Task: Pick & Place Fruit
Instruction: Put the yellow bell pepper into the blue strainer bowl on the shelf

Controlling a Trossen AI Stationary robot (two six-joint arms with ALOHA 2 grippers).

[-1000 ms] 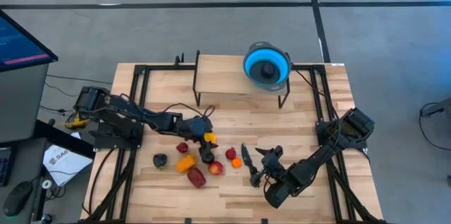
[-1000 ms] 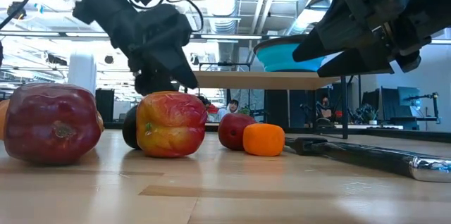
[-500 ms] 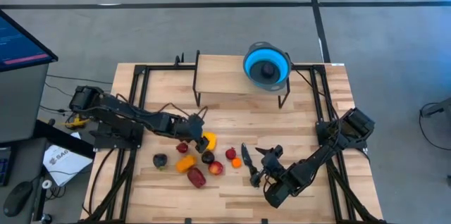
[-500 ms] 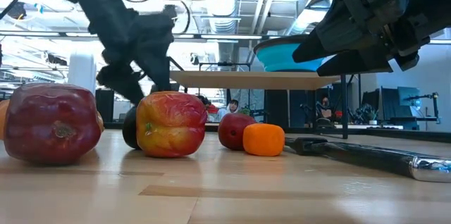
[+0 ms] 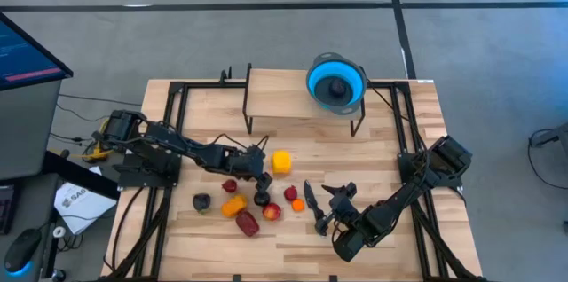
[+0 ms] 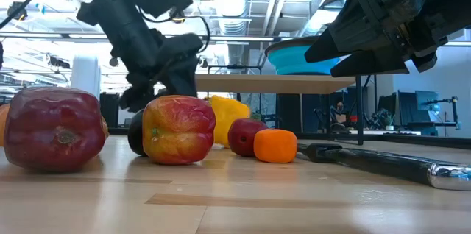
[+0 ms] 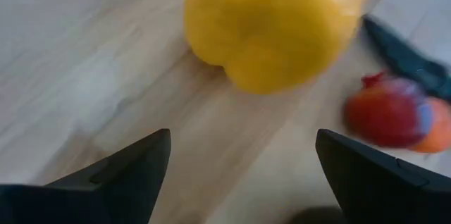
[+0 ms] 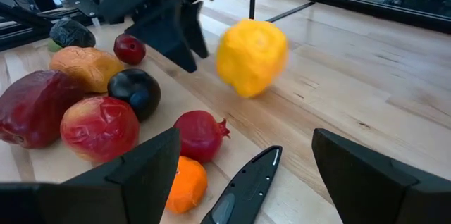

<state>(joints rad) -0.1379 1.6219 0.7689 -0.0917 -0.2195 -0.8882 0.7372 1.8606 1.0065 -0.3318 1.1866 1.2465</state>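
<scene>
fruit [image 5: 244, 202] is lying in a loose cluster on the wooden table [image 5: 390, 140], strung out left to right from a dark piece [image 5: 202, 201] through orange and red ones to a small orange [image 5: 298, 205]; no shared pointing direction is showing. the left gripper [image 5: 263, 164] is hanging wide open, gripping nothing, just left of a yellow piece [image 5: 280, 161] lying apart from the cluster. a black-handled knife [image 5: 315, 206] is lying slantwise right of the cluster. the right gripper [image 5: 338, 200] is hovering by it, fingers spread, empty. a blue bowl [image 5: 336, 82] is sitting on a shelf behind.
</scene>
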